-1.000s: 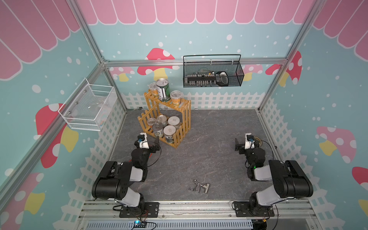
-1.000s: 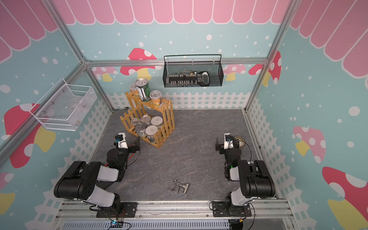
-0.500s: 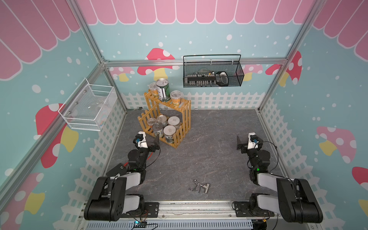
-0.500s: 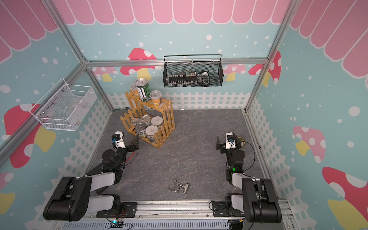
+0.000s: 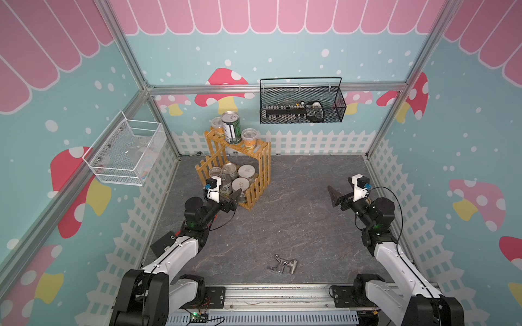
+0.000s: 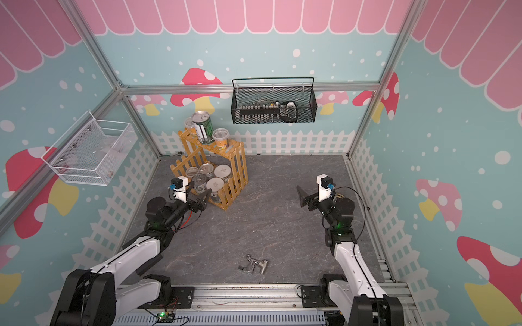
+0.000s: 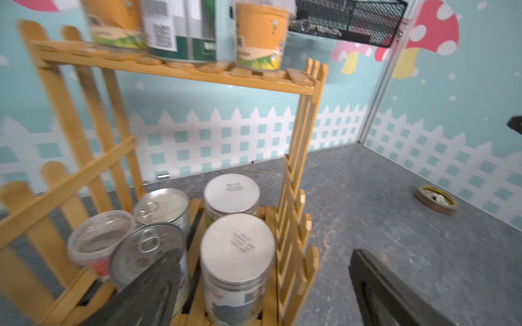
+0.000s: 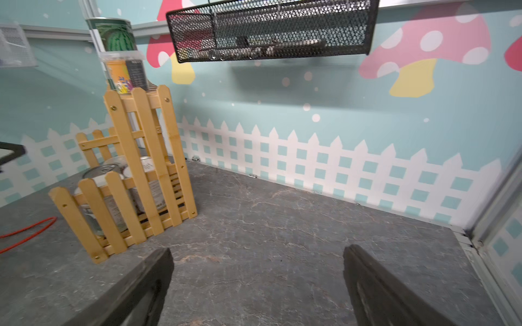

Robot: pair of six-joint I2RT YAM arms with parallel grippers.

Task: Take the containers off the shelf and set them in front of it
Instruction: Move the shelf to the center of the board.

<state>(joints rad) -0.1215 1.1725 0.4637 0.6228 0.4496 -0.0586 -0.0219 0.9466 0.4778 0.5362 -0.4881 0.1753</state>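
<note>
1. Eight containers, all on the shelf (image 5: 262, 169); none on the floor (image 5: 296, 220) in front of it.
2. Top tier: tall tin can (image 5: 231, 131), green watermelon label, pull-tab lid on. Rear cup (image 5: 217, 125) and front cup (image 5: 249, 138) flank it, both clear, lidded and orange-brown inside.
3. Lower tier: five upright, packed close. Back jar (image 5: 246, 171) and front jar (image 5: 240, 185) have flat white lids. Back tin can (image 5: 229, 168) and front tin can (image 7: 141, 248) are sealed, so their contents are hidden. Lower cup (image 5: 215, 171) is clear and lidded; something red shows low inside, but I can't tell what.
4. Left gripper (image 6: 201, 190) sits at the lower tier's open front, fingers wide apart, holding nothing. In the left wrist view one finger is in front of the front tin can, the other is outside the shelf's side slats, and the front jar is between them.
5. Right gripper (image 8: 258, 254): fingers wide apart, empty, over bare floor, well apart from the shelf.
6. Black mesh basket (image 5: 339, 107) on the back wall holds dark hardware, too small to identify.
</note>
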